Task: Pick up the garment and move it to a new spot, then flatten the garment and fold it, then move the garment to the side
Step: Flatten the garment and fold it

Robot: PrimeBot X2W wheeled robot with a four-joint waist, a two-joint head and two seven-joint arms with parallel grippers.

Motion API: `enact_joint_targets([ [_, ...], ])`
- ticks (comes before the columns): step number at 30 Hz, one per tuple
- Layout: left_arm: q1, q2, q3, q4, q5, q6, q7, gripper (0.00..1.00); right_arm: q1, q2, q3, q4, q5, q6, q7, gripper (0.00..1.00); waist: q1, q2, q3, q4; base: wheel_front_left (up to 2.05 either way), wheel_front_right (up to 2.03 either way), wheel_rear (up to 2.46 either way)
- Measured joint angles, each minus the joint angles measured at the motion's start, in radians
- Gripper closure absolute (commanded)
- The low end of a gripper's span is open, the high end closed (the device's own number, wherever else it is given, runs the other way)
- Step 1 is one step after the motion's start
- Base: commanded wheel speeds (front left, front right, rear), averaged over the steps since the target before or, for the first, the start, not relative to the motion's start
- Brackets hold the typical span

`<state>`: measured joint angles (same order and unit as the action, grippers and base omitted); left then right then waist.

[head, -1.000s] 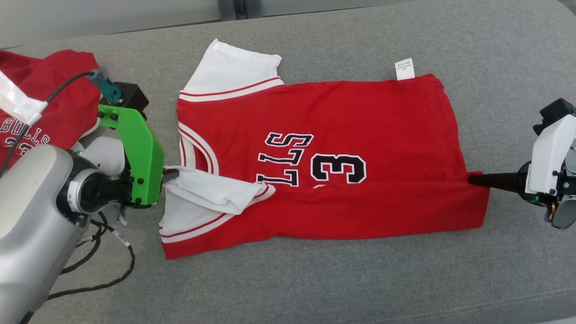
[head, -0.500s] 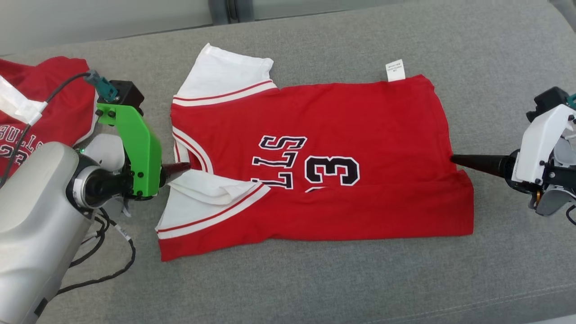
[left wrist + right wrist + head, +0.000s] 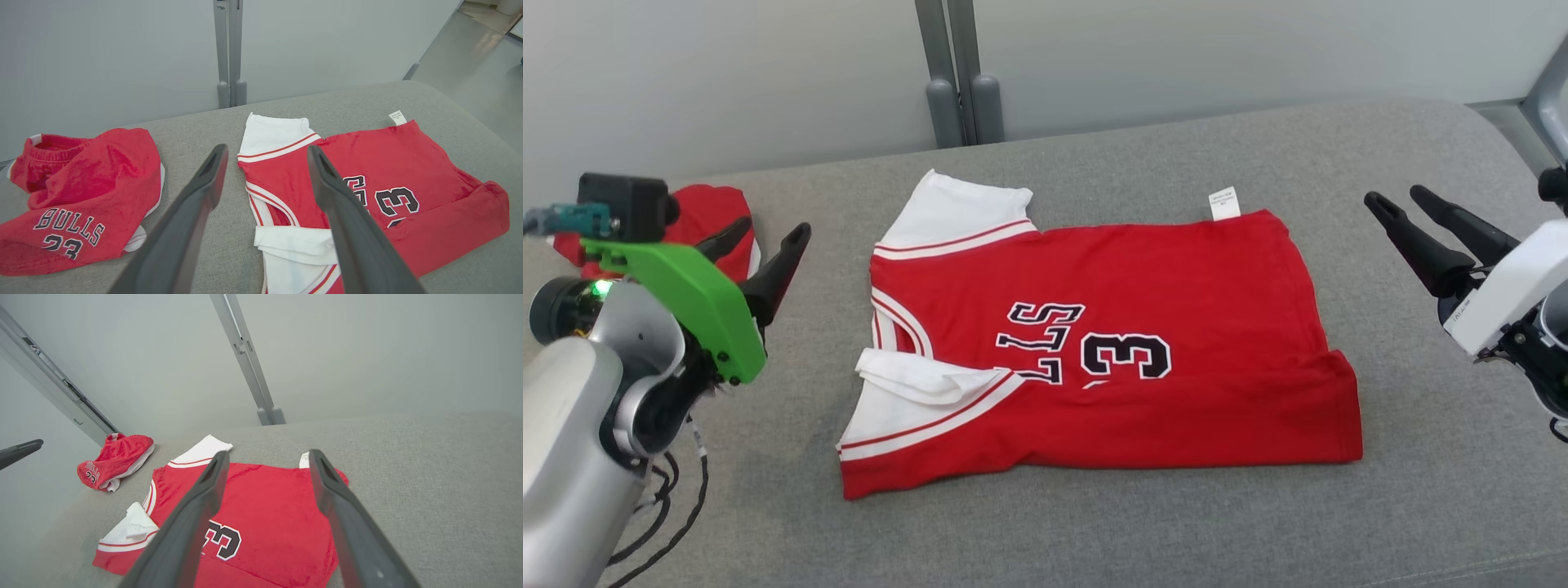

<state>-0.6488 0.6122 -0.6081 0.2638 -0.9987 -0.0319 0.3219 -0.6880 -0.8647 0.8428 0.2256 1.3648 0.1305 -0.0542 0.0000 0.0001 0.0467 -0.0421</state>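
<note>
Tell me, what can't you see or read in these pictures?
- Lettering on the jersey, head view: the folded-over near edge covers the word's start.
- Print on the tag, head view: too small to read.
- The other red garment, head view: partly behind the left pincer.

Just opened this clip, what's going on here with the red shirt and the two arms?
A two-armed robot is partway through folding a red jersey laid out on a grey cushioned surface. The jersey's near long edge is already folded over its front, covering part of the lettering. The left tool and right tool are both open, holding nothing, clear of the fabric at either end. A second red garment printed BULLS 23 lies crumpled off to the left.
</note>
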Motion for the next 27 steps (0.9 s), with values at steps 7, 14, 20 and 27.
enact_joint_targets([
  [7, 0.176, 0.027, 0.058, -0.105, 0.094, 0.105, -0.282, 0.0, 0.096, 0.019, -0.098, 0.029, -0.174, 0.0, -0.202, 0.0, 0.0, 0.0, -0.061, 0.01, 0.0, 0.0, 0.0],
  [14, 0.342, 0.023, 0.08, -0.201, 0.208, 0.21, -0.52, 0.0, 0.343, 0.186, -0.475, -0.01, -0.478, 0.0, -0.209, 0.0, 0.0, 0.0, -0.072, 0.019, 0.0, 0.0, 0.0],
  [20, 0.474, -0.041, 0.126, -0.238, 0.255, 0.272, -0.579, 0.0, 0.551, 0.322, -0.655, -0.08, -0.605, 0.0, -0.209, 0.0, 0.0, -0.0001, -0.059, 0.02, 0.0, 0.0, 0.0],
  [27, 0.609, -0.172, 0.215, -0.282, 0.337, 0.279, -0.585, 0.0, 0.69, 0.417, -0.765, -0.11, -0.683, 0.0, -0.209, 0.0, 0.0, -0.0001, -0.048, 0.03, 0.0, 0.0, 0.0],
])
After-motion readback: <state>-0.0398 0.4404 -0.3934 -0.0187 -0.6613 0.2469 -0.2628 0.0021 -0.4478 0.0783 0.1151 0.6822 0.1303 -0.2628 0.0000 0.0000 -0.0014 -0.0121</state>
